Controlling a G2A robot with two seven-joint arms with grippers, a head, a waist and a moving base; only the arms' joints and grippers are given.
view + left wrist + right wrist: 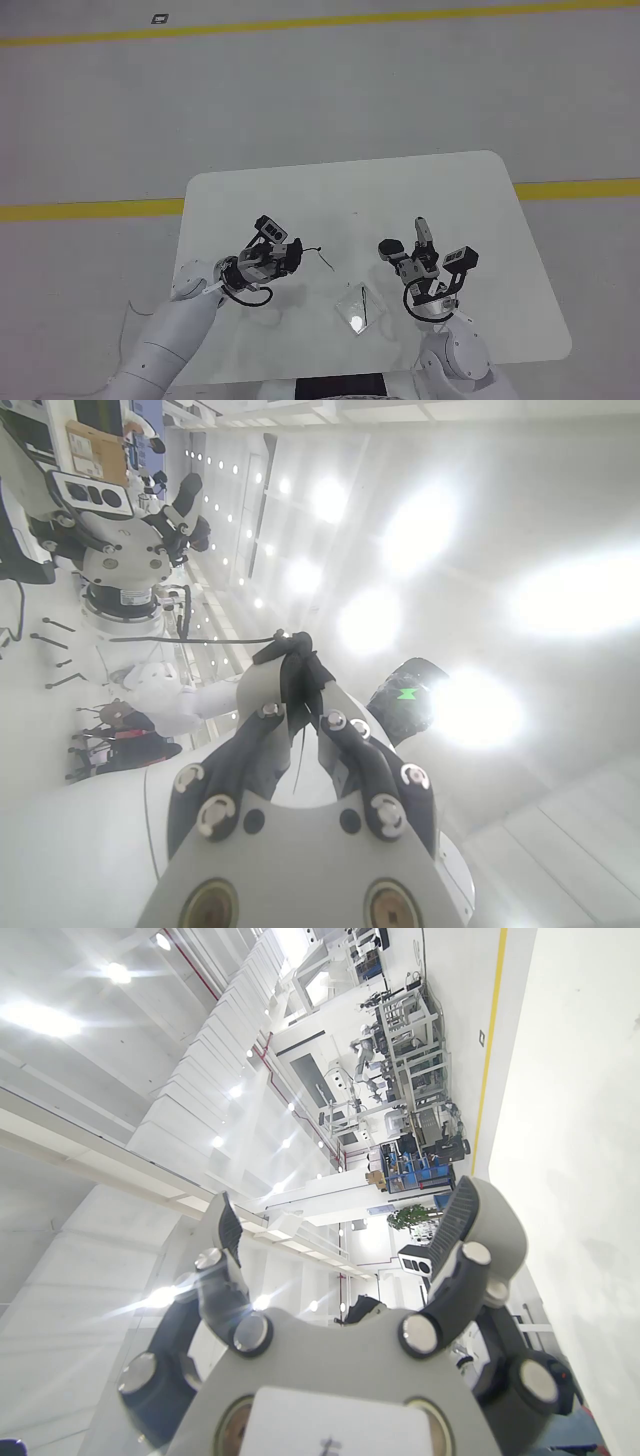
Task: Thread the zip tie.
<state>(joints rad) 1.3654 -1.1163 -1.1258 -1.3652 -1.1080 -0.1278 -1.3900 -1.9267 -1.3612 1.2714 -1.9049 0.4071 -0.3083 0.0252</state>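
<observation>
Threading seems not yet done: the left gripper [295,670] pinches 1 end of the zip tie [200,641] above the tabletop [450,190], its strap sticking out straight, while the right gripper [345,1218] stands spread, empty, apart.

arms side by side, grippers apart
left gripper [296,256] points to 3 o'clock, fingers pinched on the zip tie [210,641]; right gripper [408,238] to 12, fingers spread.

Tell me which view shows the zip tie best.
Left wrist view: the zip tie is pinched in the shut left gripper, its strap sticking out clearly. Top view gives just a thin dark line poking from that gripper. Right wrist view looks past the open right gripper into the room.
</observation>
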